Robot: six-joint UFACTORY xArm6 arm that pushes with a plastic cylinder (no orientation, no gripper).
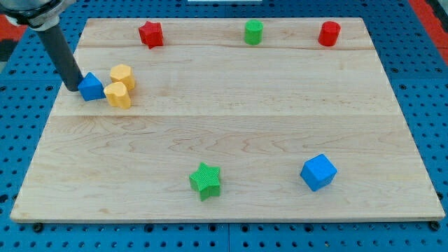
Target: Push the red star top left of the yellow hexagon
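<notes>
The red star (150,33) lies near the board's top edge, left of centre. The yellow hexagon (122,75) sits at the view's left, below and left of the star, with a second yellow block (117,94) touching it just below. A blue triangular block (91,87) lies against that second yellow block on its left. My tip (73,89) rests on the board, touching the blue block's left side, well below and left of the red star.
A green cylinder (253,31) and a red cylinder (329,33) stand along the top edge. A green star (205,180) and a blue cube (318,172) lie near the bottom. The wooden board (231,126) sits on a blue perforated table.
</notes>
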